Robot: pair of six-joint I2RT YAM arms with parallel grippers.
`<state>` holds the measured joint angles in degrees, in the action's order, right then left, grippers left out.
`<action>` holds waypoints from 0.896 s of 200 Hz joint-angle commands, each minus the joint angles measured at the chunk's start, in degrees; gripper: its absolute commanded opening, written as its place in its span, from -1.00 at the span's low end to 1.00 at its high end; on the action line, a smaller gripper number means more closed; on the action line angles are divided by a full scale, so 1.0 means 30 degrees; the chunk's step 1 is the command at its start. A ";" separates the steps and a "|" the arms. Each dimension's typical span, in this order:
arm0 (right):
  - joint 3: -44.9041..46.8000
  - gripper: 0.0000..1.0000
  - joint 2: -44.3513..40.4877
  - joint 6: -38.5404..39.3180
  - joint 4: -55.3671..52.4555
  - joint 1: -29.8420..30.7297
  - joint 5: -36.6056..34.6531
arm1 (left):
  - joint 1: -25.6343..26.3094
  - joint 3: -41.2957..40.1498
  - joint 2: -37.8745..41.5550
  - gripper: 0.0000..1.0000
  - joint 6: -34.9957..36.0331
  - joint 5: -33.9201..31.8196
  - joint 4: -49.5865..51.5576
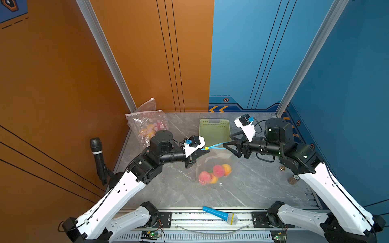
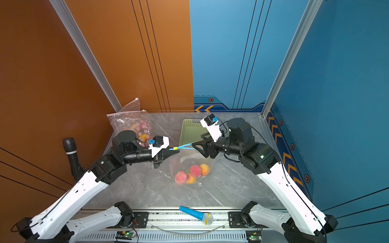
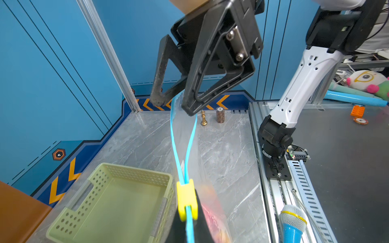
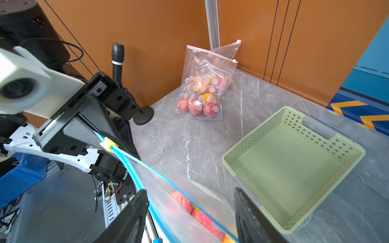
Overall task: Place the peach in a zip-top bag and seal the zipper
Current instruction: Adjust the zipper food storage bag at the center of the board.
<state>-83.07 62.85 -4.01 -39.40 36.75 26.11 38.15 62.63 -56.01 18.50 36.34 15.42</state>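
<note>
A clear zip-top bag [image 1: 212, 160] hangs over the table's middle, with several peaches [image 1: 219, 170] [image 2: 194, 170] resting in its bottom. Its blue zipper strip [image 1: 216, 145] stretches between my two grippers. My left gripper [image 1: 202, 150] [image 3: 189, 225] is shut on the strip's end, right behind the yellow slider [image 3: 187, 199] [image 4: 108, 144]. Beyond the slider the two blue tracks [image 3: 181, 147] stand apart. My right gripper [image 1: 227, 140] [image 4: 189, 199] is open, with its fingers on either side of the strip's other end. The peaches [image 4: 183, 202] show through the bag below it.
A green perforated basket [image 1: 214, 130] stands just behind the bag. A second bag of peaches [image 1: 147, 124] leans in the back left corner. A black microphone [image 1: 97, 155] stands at the left edge. A blue microphone [image 1: 221, 214] lies on the front rail. A chess piece [image 1: 282, 167] and a small cylinder [image 1: 293, 179] stand at the right.
</note>
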 commanded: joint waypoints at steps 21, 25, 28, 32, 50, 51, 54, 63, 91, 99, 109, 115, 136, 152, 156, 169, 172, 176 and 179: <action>-0.0402 0.32 0.0578 0.1312 0.0139 0.0422 0.1475 | -0.0469 -0.2833 -0.1248 -1.00 0.0228 -0.0697 -0.1358; -0.0448 0.32 0.0678 0.1475 0.0050 0.0476 0.1513 | -0.0630 -0.3065 -0.1393 -1.00 0.0198 -0.0729 -0.1998; -0.0485 0.31 0.0749 0.1610 -0.0017 0.0550 0.1543 | -0.0722 -0.3240 -0.1493 -1.00 0.0151 -0.0699 -0.2279; -0.0540 0.31 0.0863 0.1795 -0.0097 0.0601 0.1571 | -0.0877 -0.3407 -0.1608 -1.00 0.0039 -0.0658 -0.2553; -0.0918 0.26 0.1593 0.2703 -0.0624 0.0920 0.1924 | -0.1763 -0.4038 -0.1893 -1.00 -0.0792 0.0287 -0.3695; -0.0955 0.26 0.1660 0.2767 -0.0660 0.0941 0.1972 | -0.1791 -0.4064 -0.1895 -1.00 -0.0843 0.0371 -0.3729; -0.1024 0.24 0.1791 0.2948 -0.0794 0.0989 0.2102 | -0.1918 -0.4101 -0.1897 -1.00 -0.0990 0.0552 -0.3894; -0.1293 0.22 0.2309 0.3450 -0.1185 0.1021 0.2217 | -0.2215 -0.4102 -0.1864 -1.00 -0.1251 0.1041 -0.4050; -0.1805 0.10 0.3792 0.4885 -0.1809 0.2110 0.2406 | -0.2523 -0.4075 -0.1186 -1.00 -0.1118 0.1276 -0.3702; -0.1863 0.08 0.4078 0.5225 -0.1798 0.2219 0.2549 | -0.2594 -0.4090 -0.0996 -1.00 -0.1083 0.1371 -0.3579; -0.2049 0.06 0.4492 0.5595 -0.1794 0.2351 0.2746 | -0.2667 -0.4047 -0.0752 -1.00 -0.1070 0.1609 -0.3363; -0.2183 0.05 0.4701 0.5815 -0.1809 0.2461 0.2833 | -0.2700 -0.4005 -0.0635 -1.00 -0.1042 0.1783 -0.3178; -0.2570 0.00 0.5231 0.6462 -0.1838 0.2659 0.3060 | -0.2698 -0.3987 -0.0310 -1.00 -0.0923 0.2088 -0.2822; -0.2775 -0.02 0.5560 0.6779 -0.1831 0.2687 0.3177 | -0.2708 -0.4024 -0.0169 -1.00 -0.0921 0.2265 -0.2869; -0.2821 -0.03 0.5657 0.6828 -0.1838 0.2690 0.3191 | -0.2700 -0.4016 -0.0141 -1.00 -0.0912 0.2343 -0.2883; -0.2968 -0.07 0.5855 0.6980 -0.1911 0.2676 0.3255 | -0.2704 -0.3971 -0.0138 -1.00 -0.0883 0.2550 -0.2889; -0.3023 -0.07 0.5904 0.7048 -0.1972 0.2685 0.3313 | -0.2706 -0.3947 -0.0165 -1.00 -0.0893 0.2589 -0.2903; -0.3081 -0.08 0.5986 0.7141 -0.2037 0.2683 0.3384 | -0.2726 -0.3898 -0.0168 -1.00 -0.0875 0.2624 -0.2955; -0.3136 -0.08 0.6038 0.7200 -0.2090 0.2690 0.3421 | -0.2708 -0.3872 -0.0168 -1.00 -0.0892 0.2624 -0.2996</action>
<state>-89.95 79.96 14.66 -43.64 44.60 34.44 30.63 49.93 -57.06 16.01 41.58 6.42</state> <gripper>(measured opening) 0.466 0.050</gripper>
